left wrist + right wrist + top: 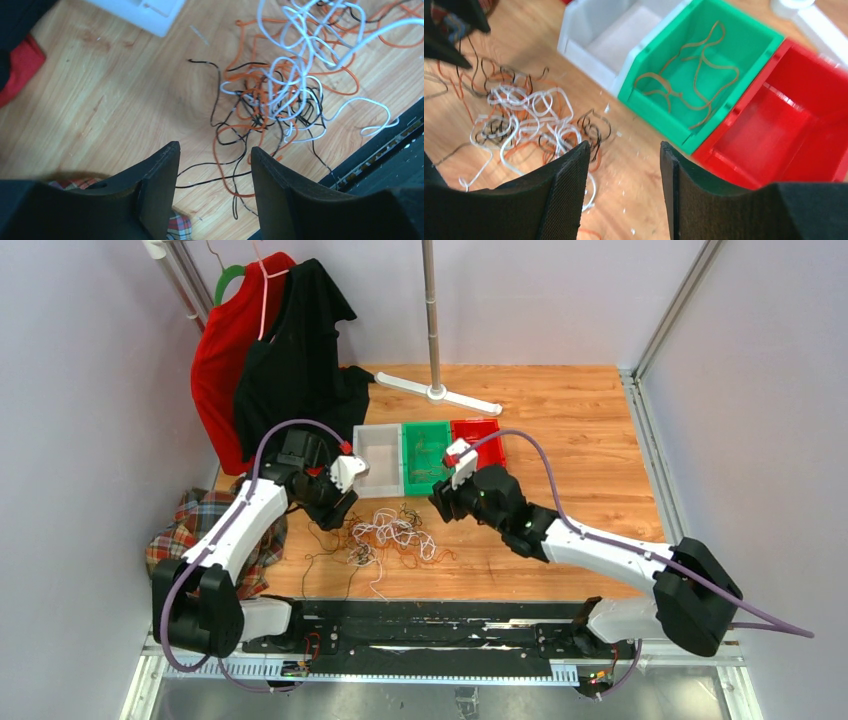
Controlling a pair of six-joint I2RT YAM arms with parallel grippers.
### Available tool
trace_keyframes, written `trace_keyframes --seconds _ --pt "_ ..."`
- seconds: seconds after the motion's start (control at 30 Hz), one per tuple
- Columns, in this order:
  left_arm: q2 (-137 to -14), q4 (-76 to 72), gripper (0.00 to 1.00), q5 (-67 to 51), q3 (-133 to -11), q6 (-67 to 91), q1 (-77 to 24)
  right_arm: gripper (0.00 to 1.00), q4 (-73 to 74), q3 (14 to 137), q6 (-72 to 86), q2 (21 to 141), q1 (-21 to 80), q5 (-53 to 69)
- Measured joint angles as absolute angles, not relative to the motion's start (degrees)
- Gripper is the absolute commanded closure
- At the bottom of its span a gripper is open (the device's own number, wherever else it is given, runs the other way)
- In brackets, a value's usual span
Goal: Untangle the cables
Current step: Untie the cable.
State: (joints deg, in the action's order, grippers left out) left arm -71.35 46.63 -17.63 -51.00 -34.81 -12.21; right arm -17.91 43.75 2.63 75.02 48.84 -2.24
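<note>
The cables [395,535] lie as a loose tangle of white, orange and black strands on the wooden table, between my two grippers. My left gripper [335,515] hovers at the tangle's left edge. In the left wrist view it [215,155] is open, and thin black and orange strands of the cables [280,95] run across the table below its gap. My right gripper [440,502] stands to the right of the tangle. It [624,150] is open over bare wood with nothing between its fingers. The cables [529,120] are to its left.
Three bins stand behind the tangle: a white bin [574,47], a green bin [749,37] holding brown-orange strands [689,75], and a red bin [784,120]. Plaid cloth [200,530] lies at the left, hanging clothes [270,360] behind, and a stand base [440,393] at the back.
</note>
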Motion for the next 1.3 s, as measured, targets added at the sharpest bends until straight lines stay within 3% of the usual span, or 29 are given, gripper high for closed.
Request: trace_keyframes --seconds 0.33,0.63,0.73,1.0,1.3 --pt "-69.01 49.12 0.37 -21.58 -52.01 -30.37 -5.37 0.50 -18.87 39.66 4.97 73.06 53.08 -5.72" --pt "-73.25 51.68 0.45 -22.31 -52.62 -31.55 -5.37 0.56 -19.27 39.68 5.23 73.95 53.49 -6.04" --pt "-76.07 53.30 0.56 -22.44 -52.62 -33.15 -5.37 0.58 -19.03 39.70 5.19 73.93 53.67 -6.11" --pt "-73.30 54.94 0.97 -26.00 -52.62 -35.64 -5.37 0.67 -18.24 40.71 5.17 74.43 53.67 -6.50" --pt "-66.94 57.58 0.99 -29.41 -53.60 -37.32 -5.37 0.71 -17.93 42.22 5.19 75.99 53.67 -6.17"
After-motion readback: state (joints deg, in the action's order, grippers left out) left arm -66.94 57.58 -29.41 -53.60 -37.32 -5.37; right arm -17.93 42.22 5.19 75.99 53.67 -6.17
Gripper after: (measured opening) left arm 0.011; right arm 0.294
